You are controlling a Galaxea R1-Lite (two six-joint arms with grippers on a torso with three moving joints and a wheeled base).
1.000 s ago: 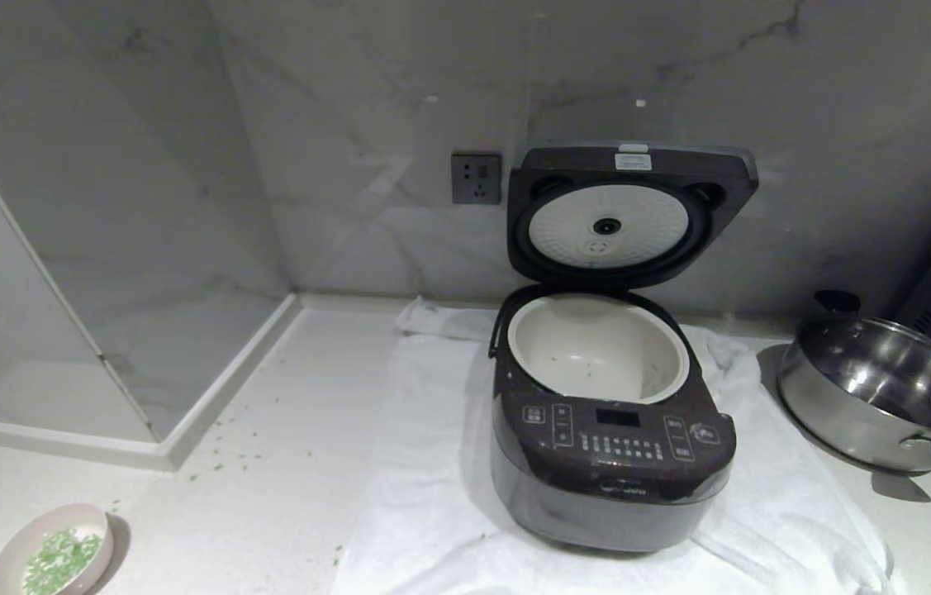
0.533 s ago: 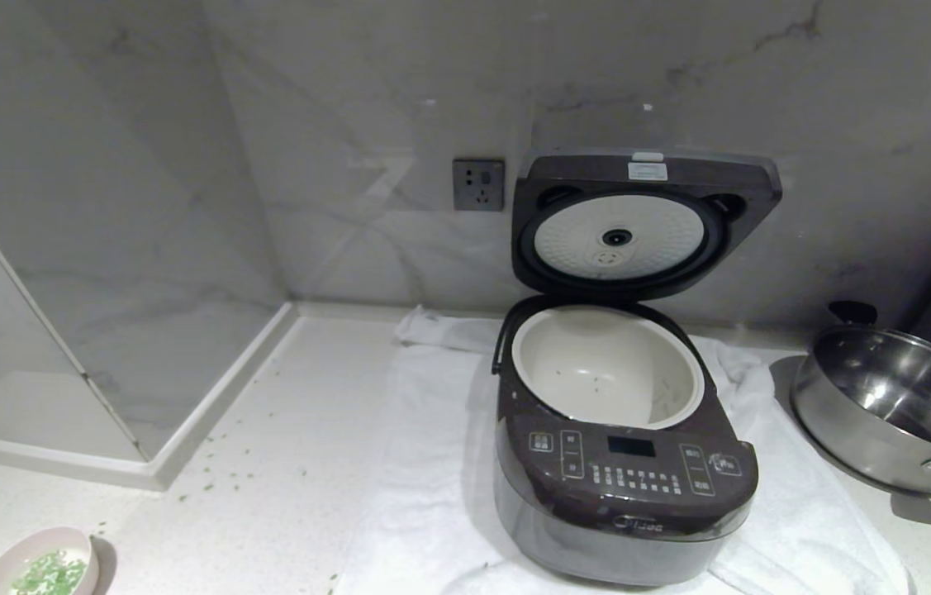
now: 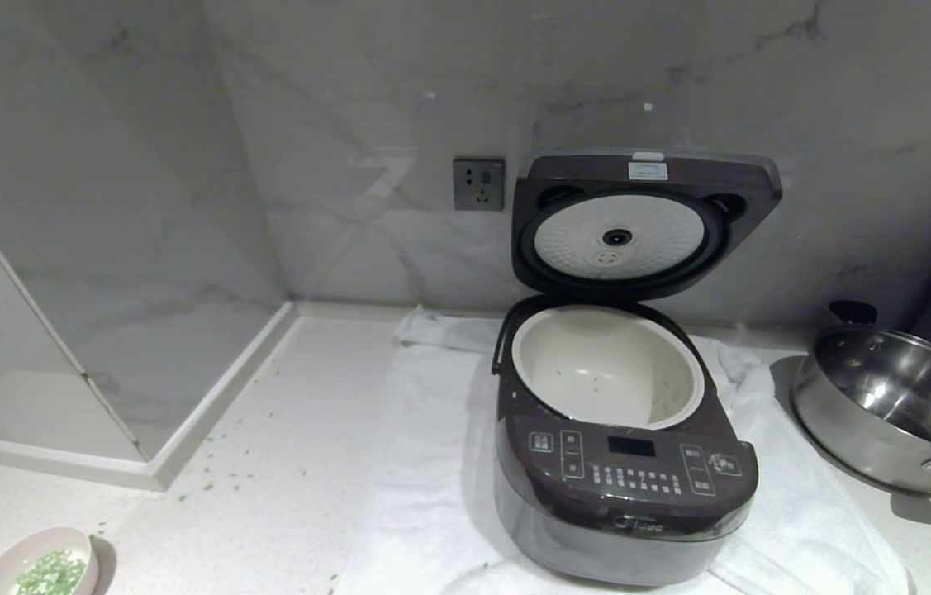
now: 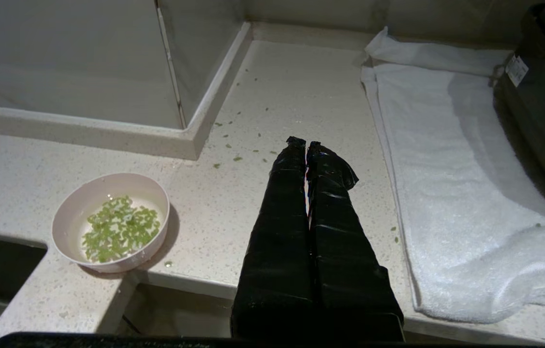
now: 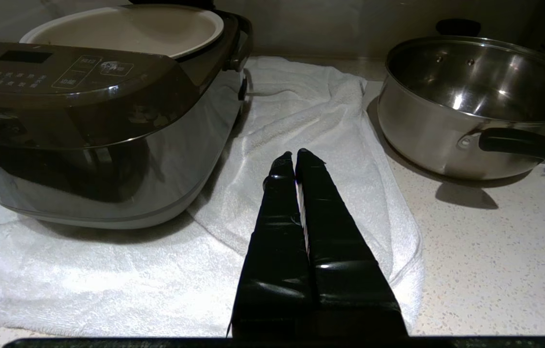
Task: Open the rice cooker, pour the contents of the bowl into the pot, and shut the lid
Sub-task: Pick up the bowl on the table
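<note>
Head view: rice cooker (image 3: 626, 479) sits on a white towel (image 3: 432, 463) spread over the pale speckled counter (image 3: 283, 463). The lid (image 3: 647, 223) stands raised upright on its rear hinge, white inner plate facing forward. The pot (image 3: 607, 368) is seated in the cooker, white, with only a few green specks on its floor. The bowl (image 3: 37, 562) rests at the near left corner of the counter, well apart from the cooker, with the contents (image 3: 48, 572) inside. Loose green bits lie scattered on the counter between bowl and towel. A steel pan (image 3: 895, 409) stands to the right of the cooker, off the towel's edge. A wall socket (image 3: 478, 183) is set in the marble wall left of the lid. Neither arm shows here.

Left wrist view: left end effector (image 4: 306, 144) clenched, its two black fingers pressed together, holding nothing. It hangs above bare counter between the bowl (image 4: 111, 222) and the towel (image 4: 456, 193), touching neither. The contents (image 4: 120, 229) form a green heap on the bowl's white inside. The bowl sits close to the counter's front edge.

Right wrist view: right end effector (image 5: 296, 155) clenched and empty, over the towel (image 5: 311, 125), between the cooker (image 5: 98, 130) and the steel pan (image 5: 465, 106). The pot's rim (image 5: 127, 29) shows above the button panel.
</note>
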